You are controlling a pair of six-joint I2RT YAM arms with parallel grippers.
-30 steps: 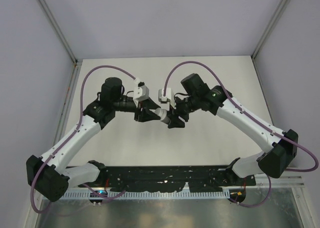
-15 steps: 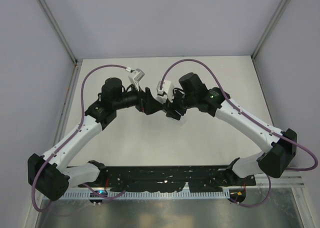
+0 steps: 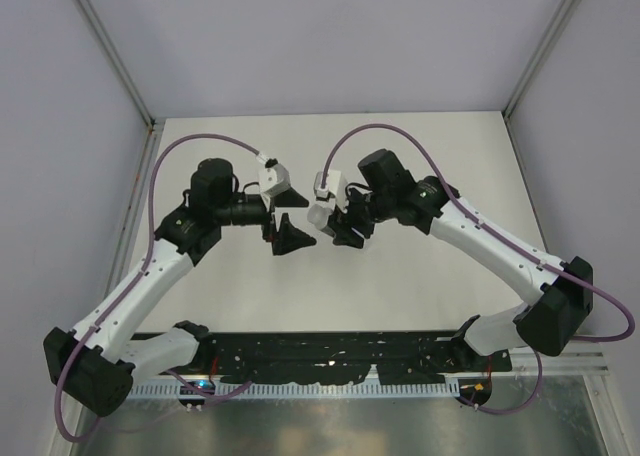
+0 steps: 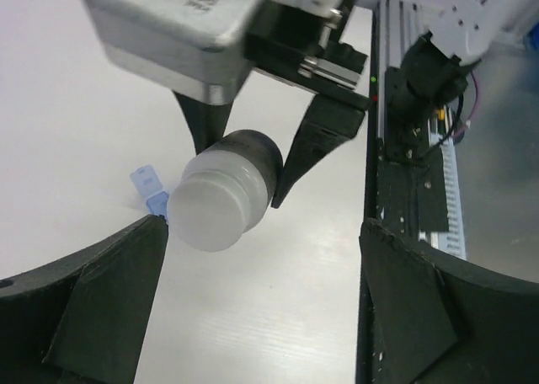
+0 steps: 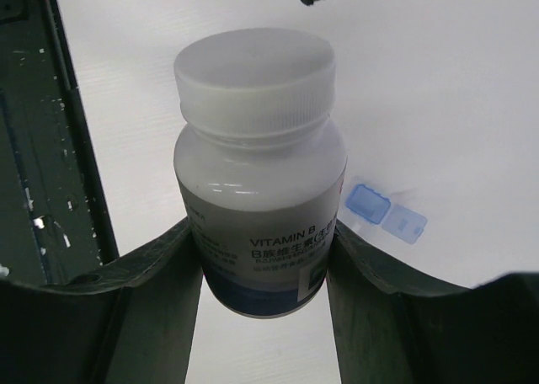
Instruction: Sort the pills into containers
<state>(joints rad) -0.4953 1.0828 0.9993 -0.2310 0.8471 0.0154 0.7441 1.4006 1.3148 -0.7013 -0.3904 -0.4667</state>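
Left fingers (image 4: 101, 300): two dark pads at the lower corners of the left wrist view, spread wide, nothing between them; left gripper (image 4: 261, 232) fully parted and empty.

Right fingers (image 5: 152, 291): both pads pressed against the sides of the bottle (image 5: 261, 182); right gripper (image 5: 261, 228) clamped on its lower body, about at the label.

Bottle: round body, white cap (image 5: 253, 68), label reading "VITAMIN B" above a dark blue band; held off the table (image 3: 420, 276), tilted with the cap end up and toward the left gripper; the body looks dark in the left wrist view, where the cap (image 4: 210, 207) faces the camera just ahead of the open left fingers, with no contact visible.

Small blue plastic container (image 5: 383, 211): lying on the table below and beyond the bottle; one half deeper blue, the other paler; seen again beside the cap in the left wrist view (image 4: 147, 186); too small to tell whether it is shut.

Arms, top view: left gripper (image 3: 295, 218) and right gripper (image 3: 335, 221) face each other over mid-table, close but apart.

Surroundings: white table surface; dark perforated rail (image 3: 330, 351) along the near edge; purple cables (image 3: 370, 131) looping over each wrist.
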